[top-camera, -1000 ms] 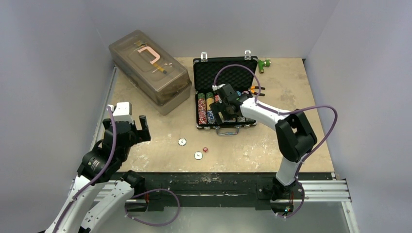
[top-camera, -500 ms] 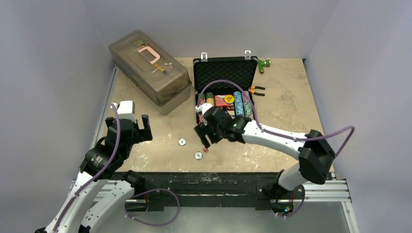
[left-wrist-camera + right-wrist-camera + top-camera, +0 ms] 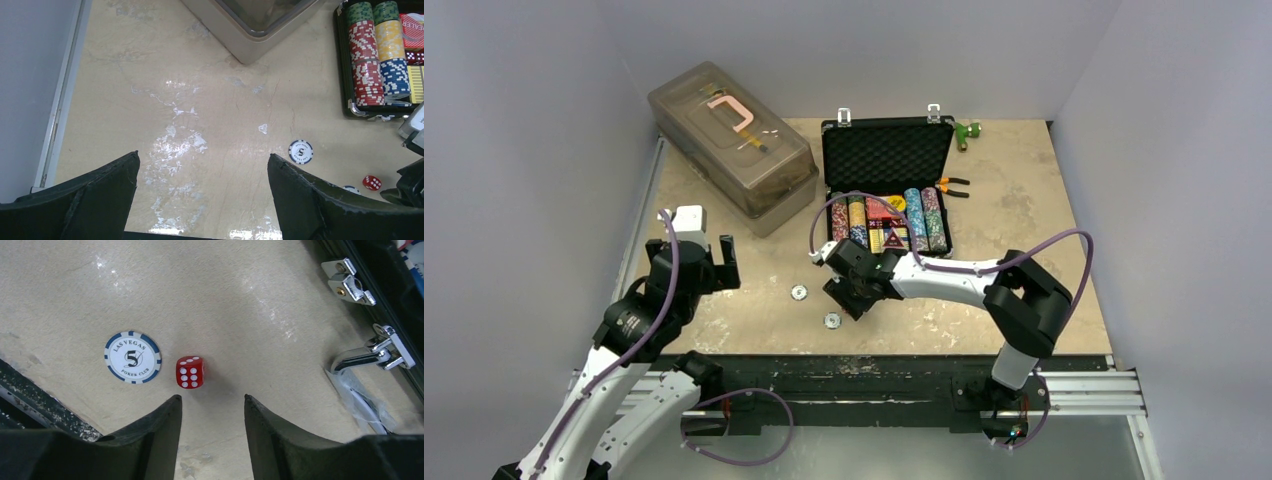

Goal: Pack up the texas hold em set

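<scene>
Your right pincer (image 3: 212, 405) is down low over the desk (image 3: 1024, 230), just in front of the case (image 3: 886, 190). Its fingers are apart with a fairly narrow gap and nothing between them. The red die (image 3: 190, 372) sits just past the tips, a bit off toward the left finger, six pips facing the wrist cam. It isn't gripped, and as far as I can tell it isn't touched either. Right beside the die is a blue-and-white chip (image 3: 132, 357) lying flat, with a 5 on it. A second chip (image 3: 799, 292) lies a little further left on the desk. The case is open with its lid tipped back and the foam showing. The base holds rows of coloured chip stacks and what look like card decks, and its silver handle (image 3: 367, 354) faces you. Your left pincer (image 3: 202, 165) is up off the desk on the left, fingers spread wide, holding nothing, with only bare desk under it. Behind it the grey box (image 3: 732, 145) sits at the back left, and the pliers (image 3: 952, 186) lie just right of the case.
</scene>
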Tool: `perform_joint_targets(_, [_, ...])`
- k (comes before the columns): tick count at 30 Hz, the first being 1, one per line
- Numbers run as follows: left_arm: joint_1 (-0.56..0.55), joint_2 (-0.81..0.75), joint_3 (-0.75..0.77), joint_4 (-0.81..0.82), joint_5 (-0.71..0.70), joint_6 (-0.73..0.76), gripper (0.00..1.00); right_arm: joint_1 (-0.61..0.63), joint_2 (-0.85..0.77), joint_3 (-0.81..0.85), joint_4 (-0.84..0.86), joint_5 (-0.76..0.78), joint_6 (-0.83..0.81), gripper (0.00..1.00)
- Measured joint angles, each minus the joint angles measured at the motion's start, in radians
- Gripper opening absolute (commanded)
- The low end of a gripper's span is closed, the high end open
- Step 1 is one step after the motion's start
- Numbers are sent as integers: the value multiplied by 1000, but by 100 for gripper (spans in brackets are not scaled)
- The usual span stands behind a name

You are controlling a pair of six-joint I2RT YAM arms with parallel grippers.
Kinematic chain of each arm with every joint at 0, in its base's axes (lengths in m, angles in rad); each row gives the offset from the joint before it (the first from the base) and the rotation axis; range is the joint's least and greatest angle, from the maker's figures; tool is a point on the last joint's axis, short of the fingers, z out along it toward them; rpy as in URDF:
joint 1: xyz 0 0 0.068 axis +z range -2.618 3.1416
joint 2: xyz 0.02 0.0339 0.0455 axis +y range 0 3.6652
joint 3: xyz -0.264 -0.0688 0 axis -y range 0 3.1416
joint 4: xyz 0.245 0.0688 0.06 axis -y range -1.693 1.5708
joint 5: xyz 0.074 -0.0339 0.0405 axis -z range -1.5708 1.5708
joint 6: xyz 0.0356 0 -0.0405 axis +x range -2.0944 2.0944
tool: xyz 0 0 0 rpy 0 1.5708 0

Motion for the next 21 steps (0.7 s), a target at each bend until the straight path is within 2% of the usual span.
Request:
perform_joint_targets(2, [0,3,0,0,0,0,95,0,3,1,-1,-15,-12,56])
perform_joint_targets(5, [0,3,0,0,0,0,95,0,3,1,10,-41,-26,57])
perform_joint_targets(12, [0,7,0,0,0,0,95,1,25,15,19,-57,-29,45])
perform_joint_targets(21, [0,10,0,0,2,0,95,7,71,27,26,-52,-24,35])
